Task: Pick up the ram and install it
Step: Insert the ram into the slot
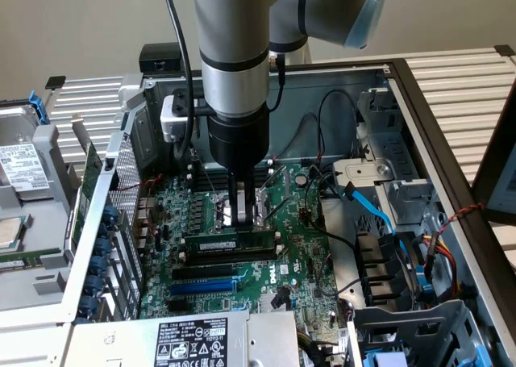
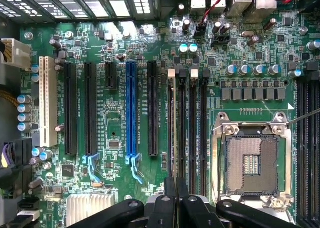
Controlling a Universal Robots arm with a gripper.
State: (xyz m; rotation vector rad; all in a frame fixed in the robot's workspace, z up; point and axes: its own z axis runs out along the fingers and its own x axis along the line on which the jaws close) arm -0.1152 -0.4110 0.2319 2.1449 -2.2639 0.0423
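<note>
Gripper [image 2: 175, 187] fingers are pinched nearly shut, seemingly on the top edge of the ram [image 1: 230, 244], which stands along a black memory slot [image 1: 234, 256] beside the CPU socket [image 2: 252, 160]. Insertion step; seating demands square, straight downward pressure.

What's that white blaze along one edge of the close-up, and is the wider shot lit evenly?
Wrist view: light through the case's vent slats washes them out white, while the motherboard is evenly lit. Exterior view: the slatted surface outside is bright; the case interior around the ram is dimmer.
</note>
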